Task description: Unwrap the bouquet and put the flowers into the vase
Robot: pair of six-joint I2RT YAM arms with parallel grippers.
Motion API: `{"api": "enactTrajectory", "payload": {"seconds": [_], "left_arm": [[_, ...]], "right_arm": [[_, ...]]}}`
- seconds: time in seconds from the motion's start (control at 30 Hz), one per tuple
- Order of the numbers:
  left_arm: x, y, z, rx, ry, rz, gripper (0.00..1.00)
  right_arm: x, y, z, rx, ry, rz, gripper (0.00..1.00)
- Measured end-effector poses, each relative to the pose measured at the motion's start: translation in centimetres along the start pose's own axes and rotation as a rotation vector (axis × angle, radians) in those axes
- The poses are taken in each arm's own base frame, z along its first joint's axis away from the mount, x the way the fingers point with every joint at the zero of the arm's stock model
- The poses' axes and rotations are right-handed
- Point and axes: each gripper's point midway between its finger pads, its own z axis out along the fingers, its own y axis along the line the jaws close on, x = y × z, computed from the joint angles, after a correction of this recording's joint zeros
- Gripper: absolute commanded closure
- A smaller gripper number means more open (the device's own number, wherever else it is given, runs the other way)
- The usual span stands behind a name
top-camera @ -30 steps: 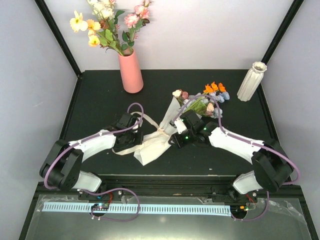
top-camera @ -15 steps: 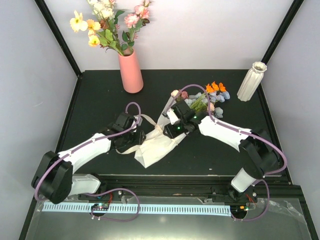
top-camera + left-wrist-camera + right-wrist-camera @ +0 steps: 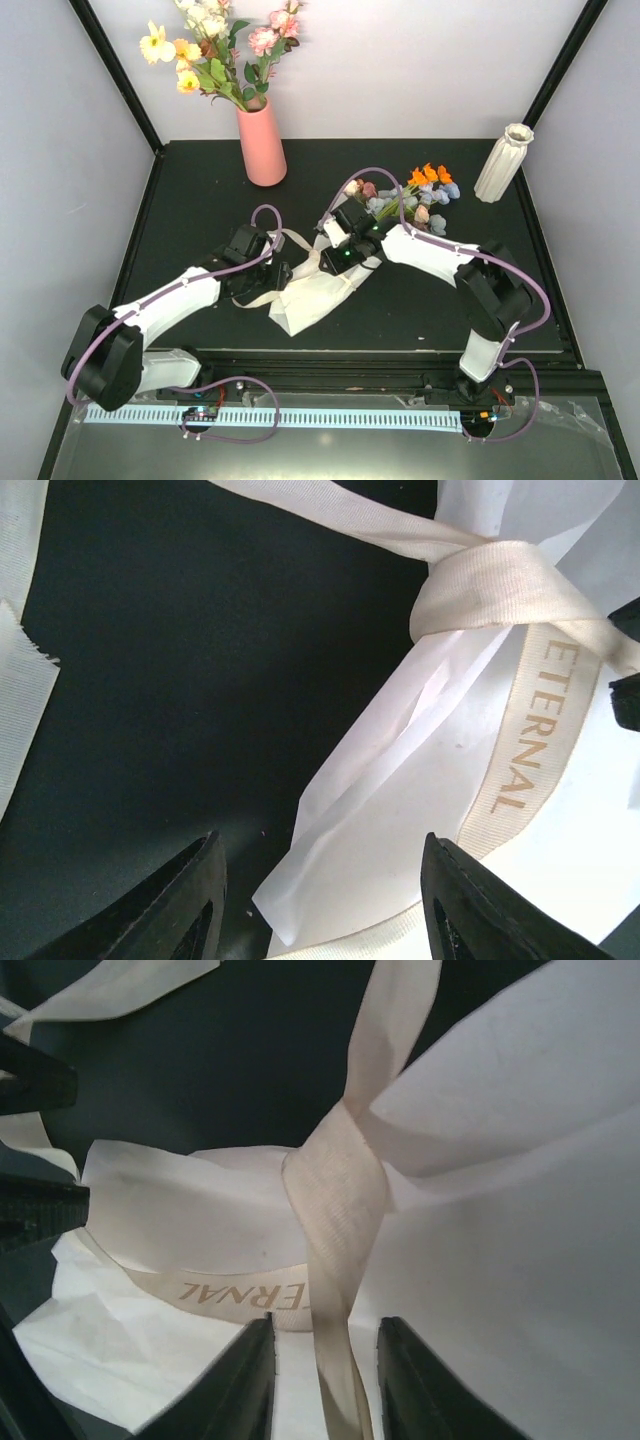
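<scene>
The bouquet (image 3: 345,250) lies on its side mid-table, its white paper (image 3: 308,295) pointing toward me. The flowers (image 3: 418,195), orange, light blue, pink and cream, fan out at its far end. A cream ribbon (image 3: 478,578) printed ETERNAL is knotted around the paper. My left gripper (image 3: 283,275) is open just left of the knot, and a paper corner (image 3: 300,880) lies between its fingers. My right gripper (image 3: 330,1385) is open over the paper, a ribbon strand (image 3: 340,1360) running loose between its fingers. The white ribbed vase (image 3: 503,162) stands upright at the back right.
A salmon-pink vase (image 3: 262,143) with yellow, pink and white flowers stands at the back left. Loose ribbon tails (image 3: 255,298) trail over the black tabletop beside the left gripper. Black frame posts (image 3: 115,75) rise at both back corners.
My left gripper has gone from shut to open beside the ribbon. The right arm has reached leftward along the bouquet, bringing its gripper over the knot.
</scene>
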Motion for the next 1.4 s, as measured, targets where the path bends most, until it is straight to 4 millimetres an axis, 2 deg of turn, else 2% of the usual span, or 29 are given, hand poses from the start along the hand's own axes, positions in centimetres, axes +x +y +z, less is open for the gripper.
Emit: {"api": "enactTrajectory", "payload": {"seconds": [0.2, 0.4, 0.47, 0.63, 0.7, 0.77, 0.9, 0.97, 1.03, 1.17, 1.3, 1.4], "left_arm": [[0.1, 0.2, 0.5, -0.01, 0.021, 0.005, 0.44], [-0.1, 0.1, 0.4, -0.009, 0.016, 0.005, 0.45], [-0.2, 0.0, 0.2, -0.005, 0.005, 0.004, 0.43], [-1.6, -1.1, -1.8, 0.038, -0.072, -0.009, 0.36], [-2.3, -2.0, -2.9, 0.078, -0.11, -0.014, 0.34], [-2.7, -2.8, -3.6, 0.118, -0.135, -0.019, 0.33], [-2.8, -4.3, -3.9, 0.182, -0.138, -0.018, 0.31], [-2.8, -5.0, -4.0, 0.211, -0.135, -0.013, 0.31], [-2.8, -5.5, -3.9, 0.232, -0.129, -0.007, 0.31], [-2.8, -6.4, -3.4, 0.257, -0.109, 0.001, 0.32], [-2.5, -6.6, -3.0, 0.261, -0.095, 0.005, 0.32], [-2.5, -6.5, -3.0, 0.251, -0.096, 0.005, 0.32]], "right_arm": [[0.3, 0.0, 0.9, -0.009, 0.028, -0.001, 0.94], [0.0, 0.4, 0.2, -0.013, 0.023, -0.014, 0.97], [-0.1, 0.7, -0.8, -0.013, 0.013, -0.017, 0.97], [-0.2, 2.1, -5.8, -0.02, -0.09, -0.05, 0.95], [0.7, 2.5, -7.5, -0.027, -0.12, -0.054, 0.94], [2.0, 2.6, -8.3, -0.033, -0.129, -0.046, 0.93], [5.7, 2.0, -8.3, -0.033, -0.102, 0.002, 0.91], [7.0, 1.7, -8.3, -0.031, -0.095, 0.024, 0.87], [8.3, 1.5, -8.4, -0.031, -0.093, 0.044, 0.78], [9.6, 1.4, -8.5, -0.041, -0.097, 0.076, 0.63], [9.7, 1.8, -8.3, -0.066, -0.101, 0.087, 0.54], [8.7, 2.1, -8.2, -0.077, -0.101, 0.084, 0.46]]}}
